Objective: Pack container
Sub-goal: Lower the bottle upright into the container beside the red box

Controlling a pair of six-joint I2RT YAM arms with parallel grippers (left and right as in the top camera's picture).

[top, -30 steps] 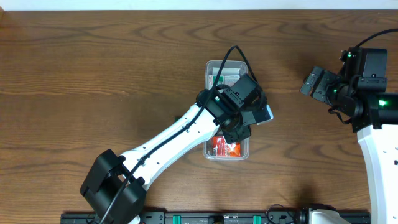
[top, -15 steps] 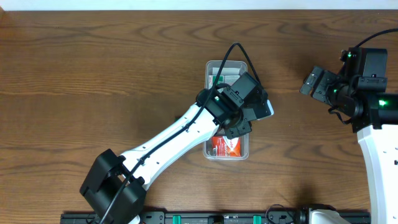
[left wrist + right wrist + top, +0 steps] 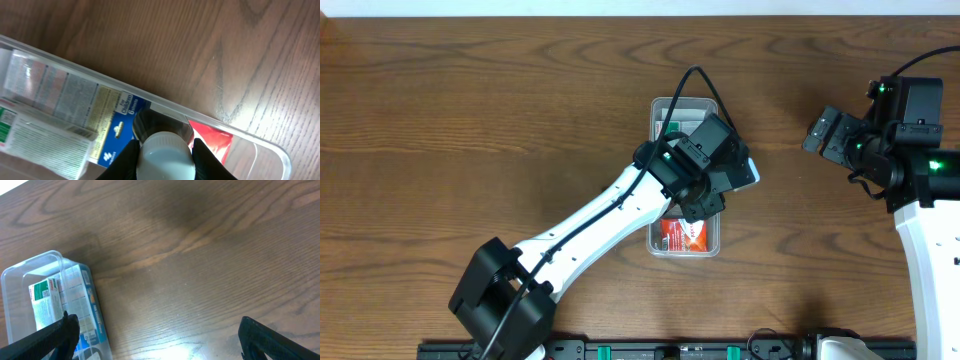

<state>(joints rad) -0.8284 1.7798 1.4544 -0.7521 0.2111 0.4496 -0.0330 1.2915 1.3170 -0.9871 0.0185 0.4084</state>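
Note:
The clear container (image 3: 655, 108) stands lengthwise at the table's middle. A white and green box (image 3: 680, 124) lies at its far end and a red packet (image 3: 682, 232) at its near end. My left gripper (image 3: 720, 180) hovers over the container's right side. In the left wrist view this gripper (image 3: 165, 145) is shut on a small white-capped bottle (image 3: 165, 161), just above a blue box (image 3: 116, 131) and the red packet (image 3: 214, 141) inside the container (image 3: 260, 146). My right gripper (image 3: 818, 133) is open and holds nothing, well to the right of the container (image 3: 15, 275).
Bare brown wood table (image 3: 470, 120) lies on all sides of the container. The left arm's white link (image 3: 590, 225) crosses the near-left area. The right arm's forearm and gripper are at the right edge. A black rail (image 3: 620, 350) runs along the front.
My left gripper with the bottle has shifted slightly toward the container's far end. The right arm has not moved.

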